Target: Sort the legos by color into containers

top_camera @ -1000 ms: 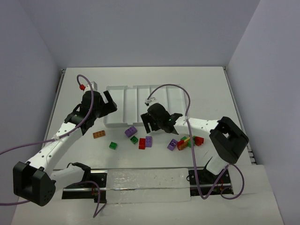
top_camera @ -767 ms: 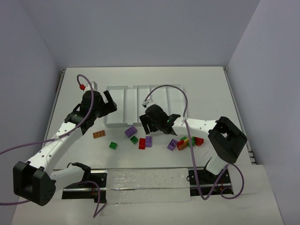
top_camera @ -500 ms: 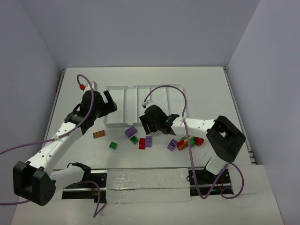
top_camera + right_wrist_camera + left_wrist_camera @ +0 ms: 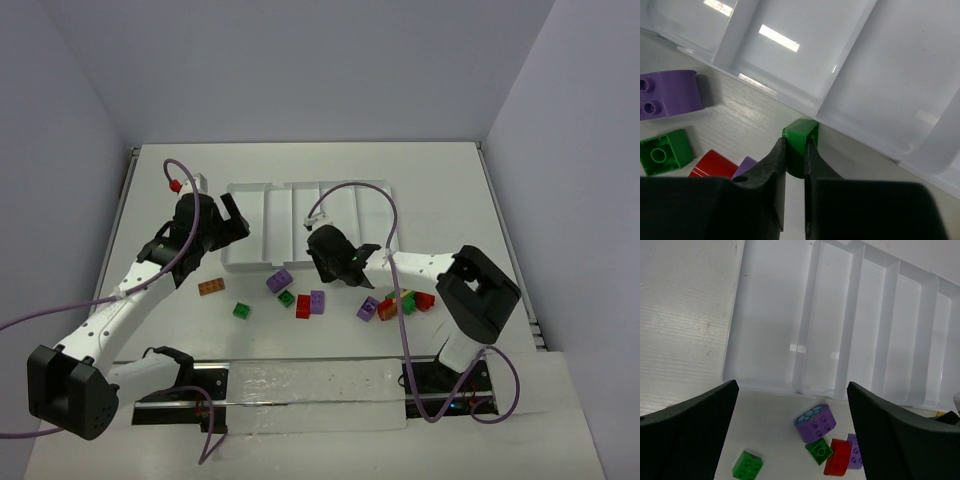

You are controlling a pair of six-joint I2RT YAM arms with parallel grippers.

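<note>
Pale grey walls (image 4: 60, 120) enclose a white table (image 4: 440, 190). The left gripper (image 4: 238, 222), jaws wide apart, hangs over the near left corner of the white tray (image 4: 275, 205). The right gripper (image 4: 795, 150) pinches a green brick (image 4: 801, 136) at the tray's near edge, with other legos (image 4: 303, 305) loose in front.

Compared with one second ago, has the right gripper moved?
Yes. In the top view the right gripper, shut on a green brick, has moved slightly down at the white tray's near edge.

white tray (image 4: 765, 330); purple brick (image 4: 815, 423) with flower print; green brick (image 4: 800, 140); red brick (image 4: 836, 463); orange brick (image 4: 211, 287).
</note>
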